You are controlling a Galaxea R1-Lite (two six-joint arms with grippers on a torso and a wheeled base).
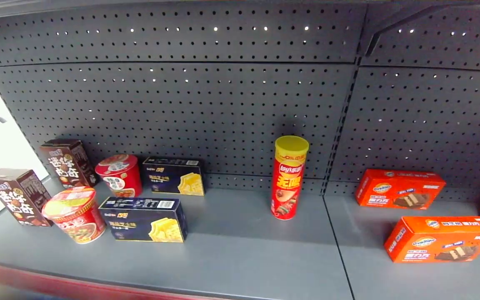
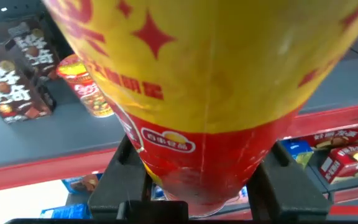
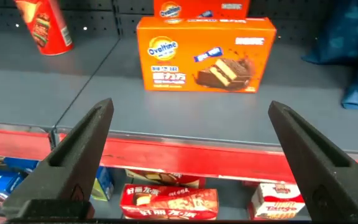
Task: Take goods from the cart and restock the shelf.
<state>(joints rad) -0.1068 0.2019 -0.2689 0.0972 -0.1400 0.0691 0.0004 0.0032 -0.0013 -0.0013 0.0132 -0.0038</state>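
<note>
A red and yellow chips can (image 2: 210, 93) looms close in the left wrist view, and my left gripper (image 2: 201, 186) is shut on its red lower part, one dark finger (image 2: 120, 180) on each side. It hangs in front of the shelf's red front edge (image 2: 36, 171). My right gripper (image 3: 190, 109) is open and holds nothing, in front of the shelf edge (image 3: 197, 152) and facing an orange chocolate box (image 3: 205, 53). On the grey shelf (image 1: 240, 250) another chips can (image 1: 290, 177) stands upright near the back panel.
At the shelf's left are two brown cartons (image 1: 19, 196), two red cup noodles (image 1: 75, 214) and two dark blue boxes (image 1: 146, 218). Two orange boxes (image 1: 442, 238) lie at the right, with a blue bag (image 3: 353, 50) beyond. More packets lie on the lower shelf (image 3: 169, 202).
</note>
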